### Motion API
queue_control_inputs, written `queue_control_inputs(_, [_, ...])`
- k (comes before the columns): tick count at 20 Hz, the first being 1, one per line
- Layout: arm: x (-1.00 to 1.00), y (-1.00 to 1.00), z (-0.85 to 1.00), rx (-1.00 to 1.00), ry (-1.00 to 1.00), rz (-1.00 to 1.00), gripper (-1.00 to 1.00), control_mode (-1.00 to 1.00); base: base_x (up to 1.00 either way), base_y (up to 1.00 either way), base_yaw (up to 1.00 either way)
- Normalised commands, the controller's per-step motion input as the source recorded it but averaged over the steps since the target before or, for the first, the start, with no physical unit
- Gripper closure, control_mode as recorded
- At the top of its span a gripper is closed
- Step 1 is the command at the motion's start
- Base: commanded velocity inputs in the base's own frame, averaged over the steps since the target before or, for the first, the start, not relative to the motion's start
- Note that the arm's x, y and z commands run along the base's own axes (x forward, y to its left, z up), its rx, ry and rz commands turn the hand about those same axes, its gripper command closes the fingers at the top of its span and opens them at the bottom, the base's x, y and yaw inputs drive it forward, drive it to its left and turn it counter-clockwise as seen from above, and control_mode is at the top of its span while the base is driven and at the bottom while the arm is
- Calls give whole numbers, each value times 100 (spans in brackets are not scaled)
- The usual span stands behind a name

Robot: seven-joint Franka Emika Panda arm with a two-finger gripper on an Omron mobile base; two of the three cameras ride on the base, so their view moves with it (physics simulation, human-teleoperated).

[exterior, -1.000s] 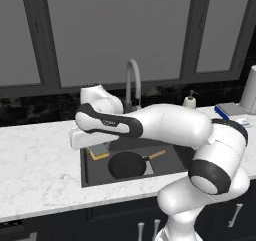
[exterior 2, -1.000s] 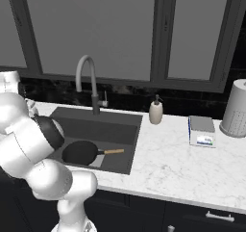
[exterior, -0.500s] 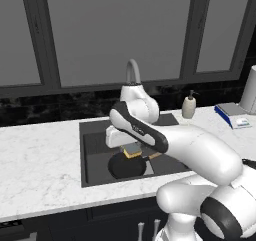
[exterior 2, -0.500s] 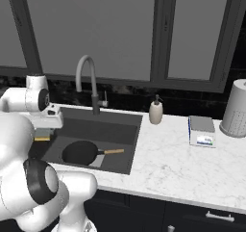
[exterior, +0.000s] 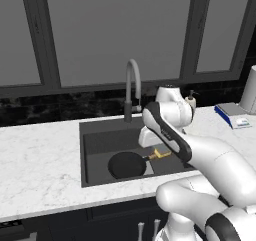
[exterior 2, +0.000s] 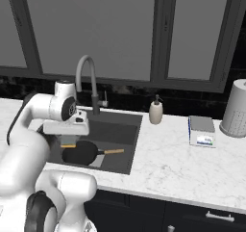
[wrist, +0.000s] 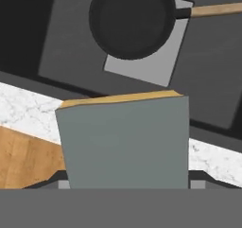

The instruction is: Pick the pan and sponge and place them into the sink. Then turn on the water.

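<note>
The pincer (wrist: 124, 187) stands wide, gripping the sponge (wrist: 125, 142), whose grey-green face fills the hand view between its tips, above the sink (exterior: 95, 150). The pan (exterior: 127, 164) lies on the sink floor, partly over the light grey plate (wrist: 142, 64), its wooden handle pointing right. The faucet (exterior 2: 87, 82) arches at the far rim. No writing can be read on anything.

Sponge sits between the fingertips; arm hides part of the sink.
In the hand view the sponge (wrist: 125, 142) sits between both fingertips and stops short of the bottom edge; the pan (wrist: 131, 20) covers most of the plate (wrist: 150, 62); the arm blocks the sink's (exterior: 100, 135) right side.
</note>
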Motion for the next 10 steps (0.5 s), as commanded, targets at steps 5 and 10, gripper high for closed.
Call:
queue_control_inputs(5, [37,-99,-24,0,0,0,100,-100,0,0,0])
queue_control_inputs(10, [56,-81,-62,0,0,1,100,-100,0,0,0])
